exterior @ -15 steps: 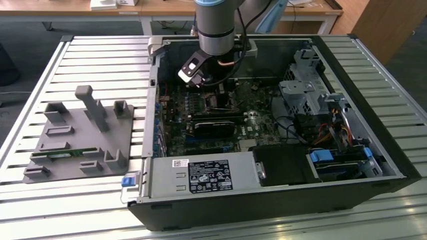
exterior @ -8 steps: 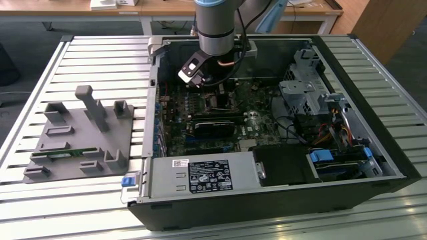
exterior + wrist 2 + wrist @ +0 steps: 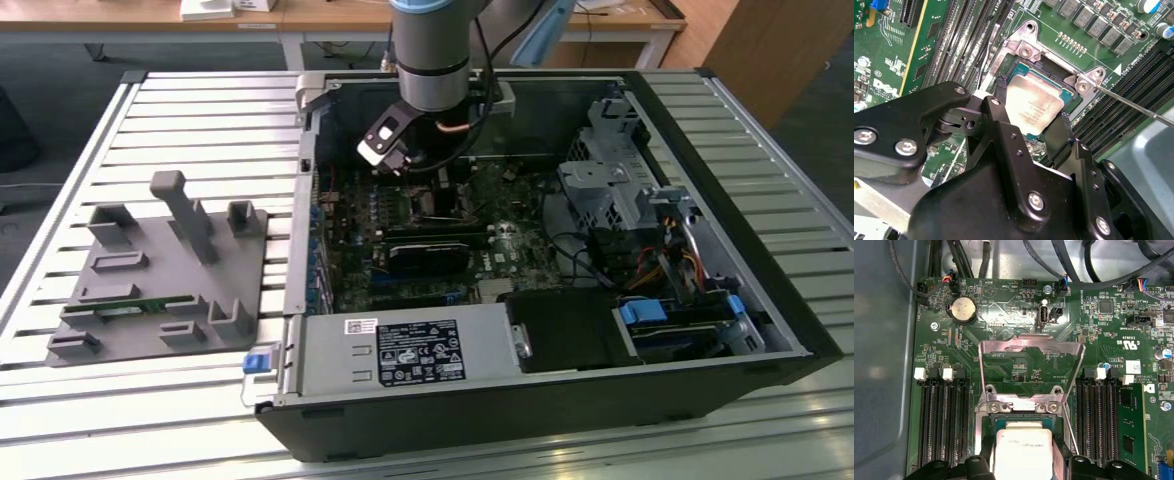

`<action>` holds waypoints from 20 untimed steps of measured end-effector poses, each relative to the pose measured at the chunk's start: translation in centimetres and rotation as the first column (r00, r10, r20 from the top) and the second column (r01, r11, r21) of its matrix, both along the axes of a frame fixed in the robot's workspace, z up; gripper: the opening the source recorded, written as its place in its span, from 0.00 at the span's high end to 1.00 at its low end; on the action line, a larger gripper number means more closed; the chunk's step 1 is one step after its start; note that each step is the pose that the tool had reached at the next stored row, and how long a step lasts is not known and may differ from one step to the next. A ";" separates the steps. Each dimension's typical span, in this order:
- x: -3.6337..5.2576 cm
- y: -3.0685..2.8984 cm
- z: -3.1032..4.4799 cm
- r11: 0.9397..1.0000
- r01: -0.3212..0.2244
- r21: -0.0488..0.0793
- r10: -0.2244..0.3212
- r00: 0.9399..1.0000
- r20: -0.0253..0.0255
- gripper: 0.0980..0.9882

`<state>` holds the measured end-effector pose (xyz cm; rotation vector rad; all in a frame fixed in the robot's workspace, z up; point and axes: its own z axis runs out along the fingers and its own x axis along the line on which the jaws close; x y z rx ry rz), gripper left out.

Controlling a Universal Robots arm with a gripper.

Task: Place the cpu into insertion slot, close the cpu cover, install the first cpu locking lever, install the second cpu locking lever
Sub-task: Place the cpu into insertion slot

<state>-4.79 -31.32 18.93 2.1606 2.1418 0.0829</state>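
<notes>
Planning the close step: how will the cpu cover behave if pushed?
The cpu cover looks like thin sheet metal, so probably light and a bit springy. Standing open, hinged at one edge, it should swing, not slide.

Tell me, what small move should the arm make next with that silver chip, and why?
Probably ease straight down a touch. The end effector appears to grip the cpu on two sides, squarely over the insertion slot, and the cpu cover stands flipped open. I cannot tell whether it is seated yet, so gentle lowering seems safer than letting go.
</notes>
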 end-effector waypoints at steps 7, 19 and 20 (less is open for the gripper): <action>0.01 0.01 -0.01 1.000 0.000 0.000 0.000 1.000 0.000 0.50; 0.02 0.01 0.40 1.000 0.000 0.002 0.000 1.000 0.000 0.42; 0.02 0.01 0.54 1.000 0.000 0.002 0.000 1.000 0.000 0.42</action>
